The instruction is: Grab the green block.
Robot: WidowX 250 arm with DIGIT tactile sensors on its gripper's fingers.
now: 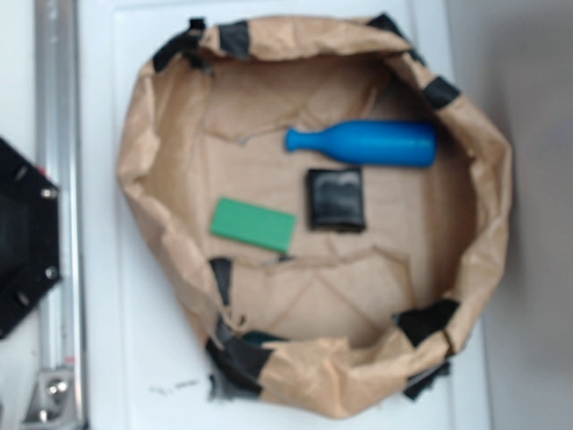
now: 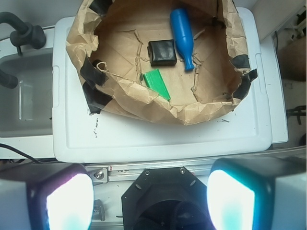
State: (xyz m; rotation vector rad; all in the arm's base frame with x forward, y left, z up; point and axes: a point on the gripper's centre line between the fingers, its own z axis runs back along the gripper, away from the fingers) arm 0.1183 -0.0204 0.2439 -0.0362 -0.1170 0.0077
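The flat bright-green rectangular block lay untouched on the floor of the crumpled brown paper basin, just beside a black square pad. The gripper (fingers spread wide) hung well apart; reaching, descending and grasping all remained.

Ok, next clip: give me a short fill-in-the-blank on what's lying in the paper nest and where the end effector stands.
1. The green block lies flat on the floor of a crumpled brown ____ nest.
2. The object between the green block and the blue bottle is a ____ square pad.
3. The blue bottle is lying on its ____.
4. In the wrist view the end effector is outside the nest with its two fingers ____.

Missing words: paper; black; side; open
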